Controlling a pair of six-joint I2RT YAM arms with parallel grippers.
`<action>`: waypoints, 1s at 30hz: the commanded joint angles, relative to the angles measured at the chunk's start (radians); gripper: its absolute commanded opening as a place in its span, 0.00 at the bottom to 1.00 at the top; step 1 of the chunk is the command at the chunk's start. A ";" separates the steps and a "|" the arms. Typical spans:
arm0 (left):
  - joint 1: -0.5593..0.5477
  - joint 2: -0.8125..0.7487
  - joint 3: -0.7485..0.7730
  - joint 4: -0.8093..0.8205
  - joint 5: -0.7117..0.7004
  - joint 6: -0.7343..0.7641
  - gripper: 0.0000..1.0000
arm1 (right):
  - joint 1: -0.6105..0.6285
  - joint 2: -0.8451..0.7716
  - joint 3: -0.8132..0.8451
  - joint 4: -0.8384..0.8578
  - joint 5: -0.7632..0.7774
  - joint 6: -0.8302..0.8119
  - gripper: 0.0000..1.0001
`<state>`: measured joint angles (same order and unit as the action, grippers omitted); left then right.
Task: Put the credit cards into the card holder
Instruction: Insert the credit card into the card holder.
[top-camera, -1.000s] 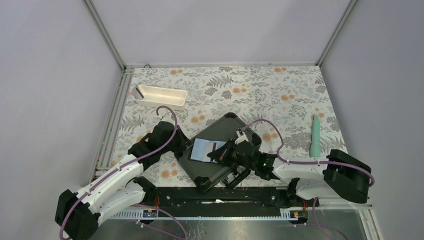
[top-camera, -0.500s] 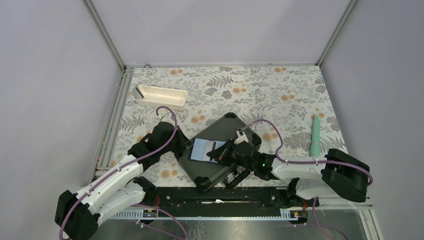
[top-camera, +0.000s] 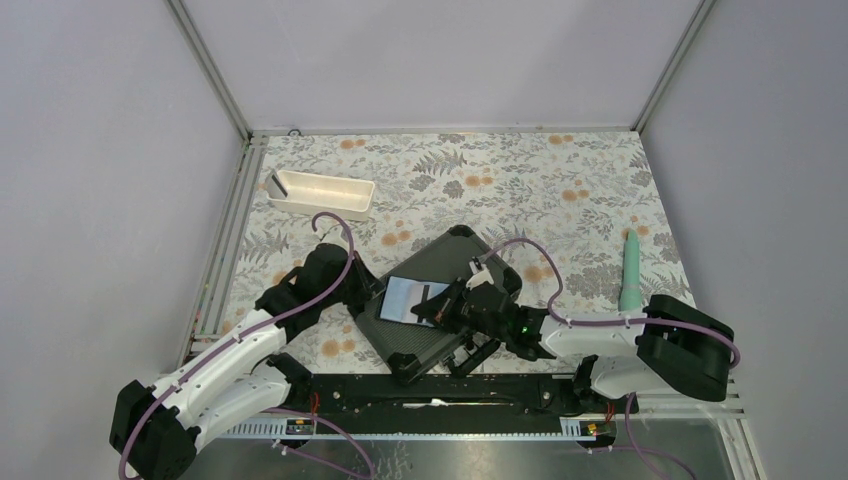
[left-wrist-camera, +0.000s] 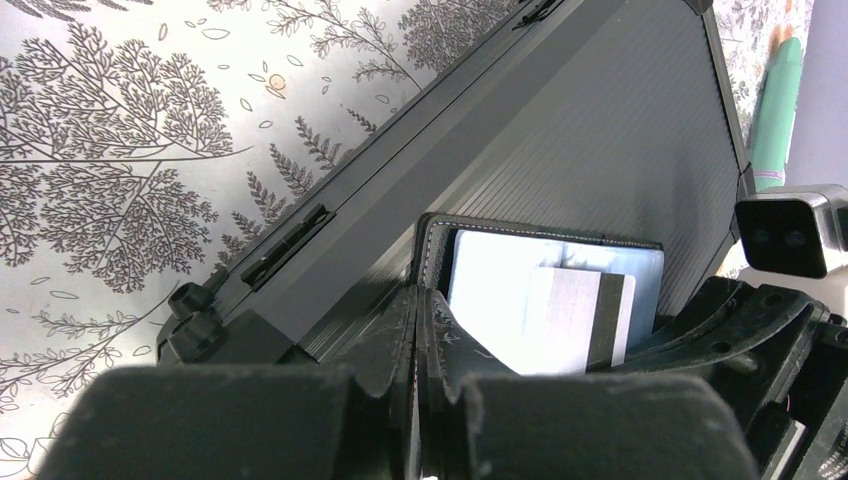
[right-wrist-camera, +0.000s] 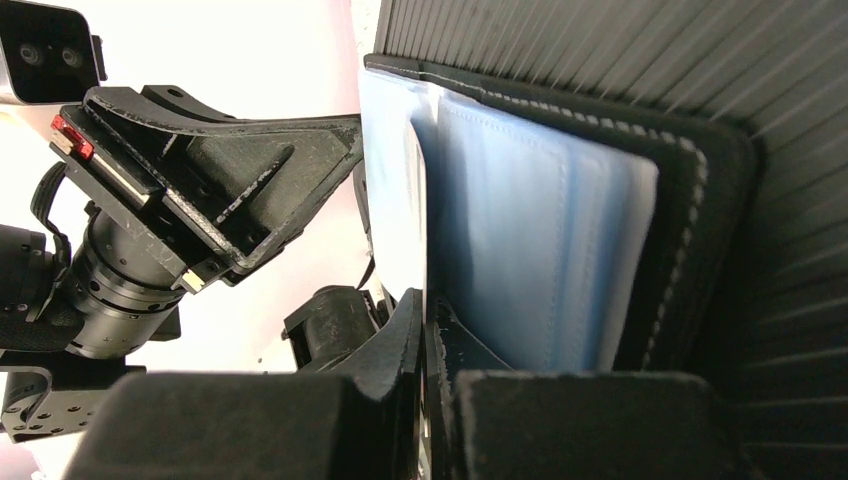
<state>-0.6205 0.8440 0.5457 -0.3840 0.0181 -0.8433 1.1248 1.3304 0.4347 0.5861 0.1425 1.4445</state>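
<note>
Grey-blue inside up, the card holder (left-wrist-camera: 500, 275) lay open on a black ribbed case (left-wrist-camera: 600, 150), one edge clamped by the closed left gripper (left-wrist-camera: 415, 325), while a silvery card (left-wrist-camera: 570, 320) over its pockets was pinched edge-on by the right gripper (right-wrist-camera: 425, 320), all on a floral table (top-camera: 500, 180).

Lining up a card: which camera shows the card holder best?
Right wrist: the card holder is large in the frame, grey-blue pockets and stitched rim sharp. Left wrist shows its open face with a grey card in front; top external, only a pale patch on the black case.
</note>
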 joint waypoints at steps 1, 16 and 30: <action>-0.007 -0.010 -0.012 0.016 0.028 -0.006 0.02 | 0.001 0.100 0.040 0.008 0.013 -0.039 0.00; -0.016 -0.042 -0.028 0.017 0.030 -0.044 0.00 | 0.001 0.097 0.068 -0.048 0.085 -0.040 0.00; -0.041 -0.089 -0.061 0.035 -0.014 -0.118 0.00 | 0.001 0.075 0.121 -0.150 0.141 -0.105 0.19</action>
<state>-0.6357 0.7723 0.4953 -0.3641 -0.0475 -0.9264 1.1320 1.3895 0.5102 0.5724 0.1436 1.4174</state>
